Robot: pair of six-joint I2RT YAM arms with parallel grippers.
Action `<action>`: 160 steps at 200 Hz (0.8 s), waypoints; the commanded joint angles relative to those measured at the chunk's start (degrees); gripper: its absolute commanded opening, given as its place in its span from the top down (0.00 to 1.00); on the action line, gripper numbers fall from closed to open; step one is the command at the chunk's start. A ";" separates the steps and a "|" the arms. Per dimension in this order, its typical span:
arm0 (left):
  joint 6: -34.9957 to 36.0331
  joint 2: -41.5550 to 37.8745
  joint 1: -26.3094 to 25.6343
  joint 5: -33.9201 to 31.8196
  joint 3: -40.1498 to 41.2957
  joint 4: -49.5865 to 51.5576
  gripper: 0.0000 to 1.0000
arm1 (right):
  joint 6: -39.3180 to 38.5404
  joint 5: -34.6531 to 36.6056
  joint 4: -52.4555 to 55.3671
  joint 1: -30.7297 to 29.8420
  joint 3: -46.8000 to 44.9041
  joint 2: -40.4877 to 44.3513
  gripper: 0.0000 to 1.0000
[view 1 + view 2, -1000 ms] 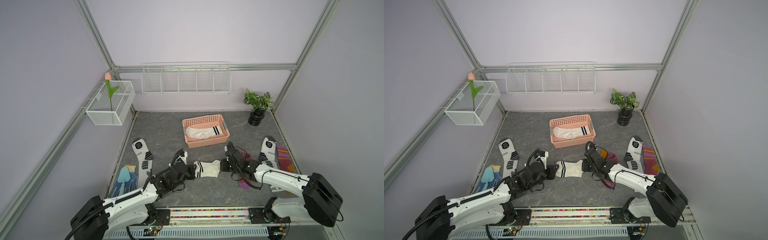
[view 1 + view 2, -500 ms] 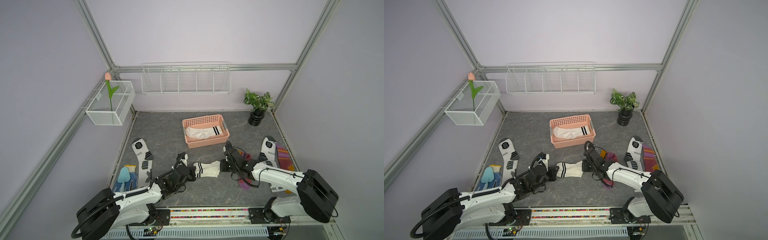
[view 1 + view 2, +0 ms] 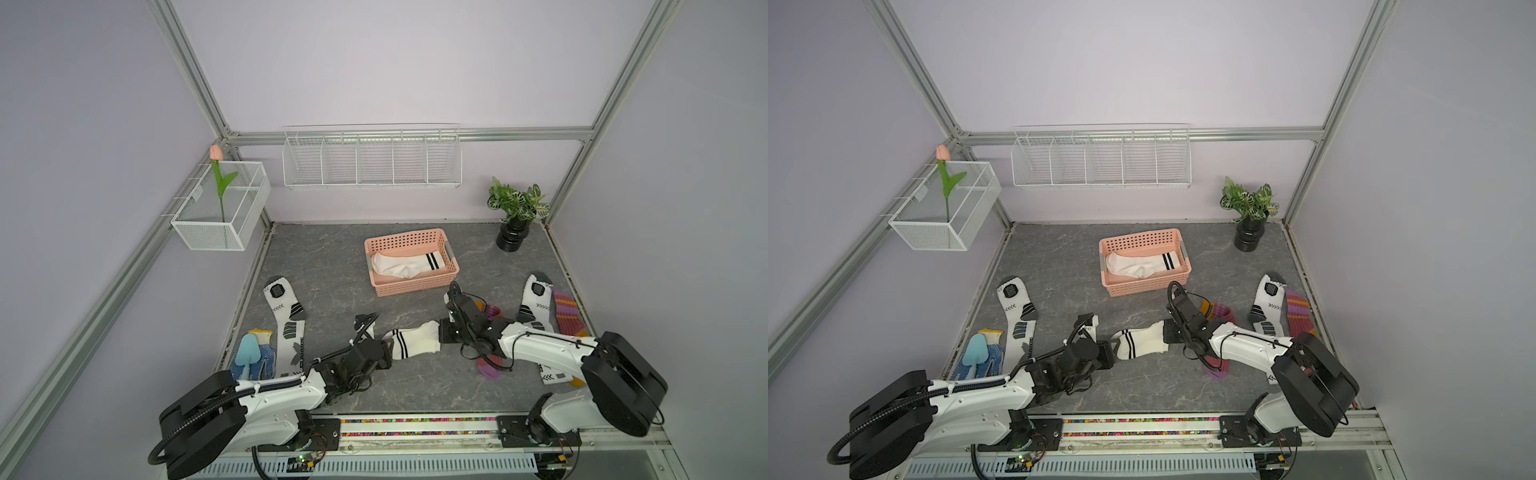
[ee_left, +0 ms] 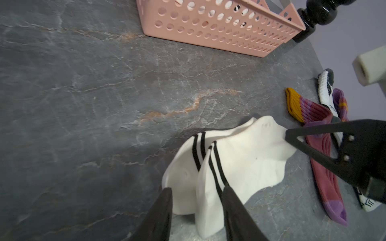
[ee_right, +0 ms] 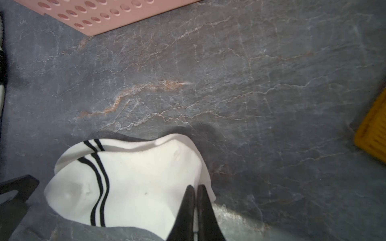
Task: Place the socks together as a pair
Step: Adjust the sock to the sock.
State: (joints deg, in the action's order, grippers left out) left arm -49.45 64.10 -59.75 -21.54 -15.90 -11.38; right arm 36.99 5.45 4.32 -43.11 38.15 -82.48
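Right fingers (image 5: 187, 208) tight on white black-striped socks (image 5: 135, 183)

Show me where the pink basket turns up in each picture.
Top view: pink basket at centre, beyond the stacked white striped socks.
Top view: same place.
Left wrist: its holed wall, beyond the socks.
Right wrist: only a corner.
Shared landmark: those socks, in all four.

2 white socks (image 4: 250, 158) (black-striped cuffs) lie overlapped, cuffs nearly aligned, apparently flat on the table (image 4: 83, 104)
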 commanded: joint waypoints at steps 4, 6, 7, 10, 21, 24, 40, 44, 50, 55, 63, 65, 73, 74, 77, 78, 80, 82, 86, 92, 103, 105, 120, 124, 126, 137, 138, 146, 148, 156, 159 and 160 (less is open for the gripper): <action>-2.17 -1.69 -0.11 -3.43 -0.07 1.91 0.54 | -0.52 -1.05 -1.24 0.30 0.52 -0.66 0.93; -2.24 -1.76 -0.11 -3.20 -0.13 1.83 0.55 | -0.52 -1.10 -1.24 0.31 0.54 -0.67 0.93; -2.19 -1.77 -0.11 -3.14 -0.16 1.81 0.55 | -0.52 -1.12 -1.24 0.31 0.53 -0.67 0.93; -2.29 -1.77 -0.11 -2.74 -0.30 1.72 0.55 | -0.56 -1.14 -1.26 0.28 0.60 -0.67 0.93; -2.58 -1.67 -0.11 -1.14 -0.77 1.63 0.55 | -0.47 -1.23 -1.23 0.32 0.61 -0.67 0.93; -2.81 -1.67 -0.11 -0.64 -0.87 1.46 0.55 | -0.36 -1.23 -1.24 0.31 0.59 -0.59 0.93; -2.98 -1.88 -0.11 1.99 -1.34 1.83 0.55 | -0.27 -1.06 -1.07 0.29 0.53 -0.58 0.93; -3.08 -1.98 -0.06 2.38 -1.54 2.59 0.55 | -0.27 -1.06 -1.07 0.29 0.52 -0.58 0.93; -3.27 -2.12 -0.10 2.91 -1.82 3.81 0.55 | -0.27 -1.01 -0.98 0.31 0.52 -0.51 0.93; -3.30 -2.21 -0.11 3.47 -2.00 4.57 0.55 | -0.28 -0.97 -0.98 0.31 0.52 -0.49 0.93; -3.37 -2.32 -0.11 4.62 -2.24 5.53 0.55 | -0.17 -1.04 -0.98 0.29 0.45 -0.43 0.93; -3.44 -2.31 -0.11 5.01 -2.28 5.61 0.55 | -0.21 -1.05 -0.98 0.24 0.44 -0.41 0.93; -3.22 -2.10 -0.11 6.30 -2.36 5.71 0.55 | -0.24 -1.06 -0.89 0.26 0.43 -0.43 0.93; -3.21 -2.12 -0.11 6.40 -2.37 5.69 0.55 | -0.21 -1.10 -0.89 0.28 0.43 -0.41 0.93; -3.23 -1.83 -0.11 6.80 -2.42 5.73 0.55 | -0.22 -1.14 -0.89 0.28 0.43 -0.41 0.93; -3.17 -1.72 -0.11 6.92 -2.45 5.79 0.55 | -0.19 -1.14 -0.89 0.30 0.43 -0.40 0.93; -3.12 -1.57 -0.11 7.01 -2.53 5.80 0.55 | -0.19 -1.21 -0.89 0.28 0.43 -0.40 0.93; -3.18 -1.49 -0.11 7.16 -2.62 5.90 0.55 | -0.22 -1.23 -0.89 0.28 0.43 -0.40 0.93; -2.94 -1.04 -0.11 7.34 -2.85 5.97 0.55 | -0.19 -1.23 -0.89 0.26 0.44 -0.36 0.93; -2.81 -0.45 -0.11 7.25 -3.21 6.32 0.55 | -0.19 -1.32 -0.89 0.30 0.44 -0.32 0.93; -2.55 0.60 -0.11 6.44 -3.93 7.06 0.55 | -0.18 -1.32 -0.85 0.27 0.39 -0.18 0.93; -2.62 0.73 -0.11 6.25 -4.02 7.07 0.55 | -0.19 -1.32 -0.81 0.30 0.38 -0.15 0.93; -2.65 2.13 -0.03 4.82 -4.59 6.83 0.55 | -0.16 -1.32 -0.87 0.31 0.30 -0.05 0.93; -2.62 2.49 -0.02 4.44 -4.75 6.89 0.56 | -0.08 -1.37 -0.83 0.29 0.30 -0.05 0.93; -2.55 2.69 -0.02 4.34 -4.88 6.83 0.56 | -0.01 -1.40 -0.81 0.31 0.27 0.01 0.93; -2.41 3.72 0.07 3.81 -5.49 6.56 0.57 | 0.00 -1.50 -0.88 0.31 0.17 0.02 0.93; -2.49 3.83 0.11 3.75 -5.56 6.51 0.58 | 0.01 -1.50 -0.88 0.31 0.17 0.07 0.93; -2.26 4.83 0.24 3.87 -6.15 6.27 0.59 | 0.01 -1.66 -0.89 0.31 0.08 0.11 0.93; -2.17 5.08 0.24 3.87 -6.33 6.39 0.59 | 0.05 -1.67 -0.89 0.31 0.10 0.12 0.93; -2.01 6.06 0.33 3.66 -7.13 6.78 0.60 | 0.07 -1.76 -0.89 0.31 0.08 0.21 0.93; -1.94 6.41 0.33 3.54 -7.34 6.92 0.61 | 0.07 -1.76 -0.89 0.29 0.04 0.21 0.93; -2.04 6.53 0.38 3.53 -7.41 6.95 0.61 | 0.08 -1.76 -0.89 0.30 0.02 0.26 0.93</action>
State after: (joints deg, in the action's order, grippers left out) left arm -51.33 68.45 -59.68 -16.25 -20.45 -5.28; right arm 37.01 4.60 3.97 -43.11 38.15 -82.63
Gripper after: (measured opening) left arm 0.403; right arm 0.074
